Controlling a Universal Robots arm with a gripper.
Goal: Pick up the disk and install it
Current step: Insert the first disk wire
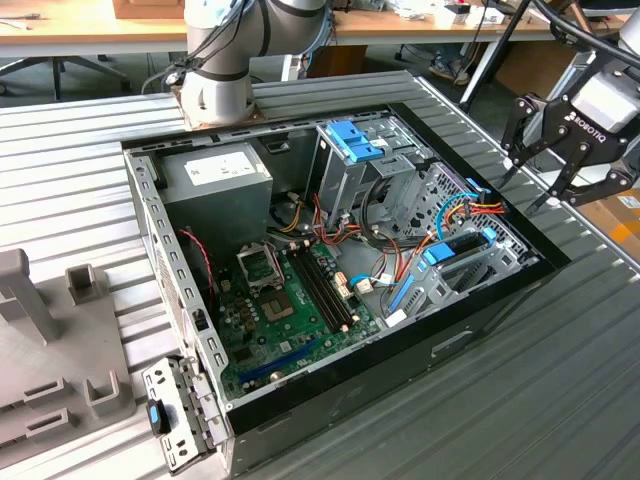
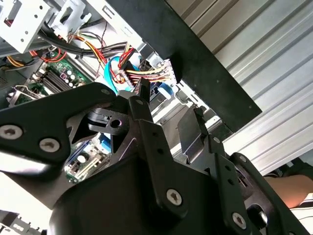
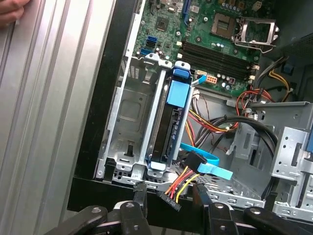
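An open, black-walled metal computer case [image 1: 470, 330] is shown lying on a grey ribbed metal table [image 1: 560, 400]. The disk [image 3: 168, 129], a flat rectangular drive with a dark body and a bright blue plastic carrier frame, is seen standing on edge in a slot of the silver metal drive cage [image 3: 132, 112] inside the case. Insertion is therefore judged largely done. Whether it is latched cannot be told, and the red, yellow and blue cables [image 3: 186, 178] by its end appear unplugged.

The disk's long axis is laid along the case floor. Its blue handle end is pointed at the green motherboard [image 3: 220, 44], the other end at the case wall.

The black two-fingered gripper [image 1: 523, 188] is held just outside that wall, its fingers spread apart with nothing between them.
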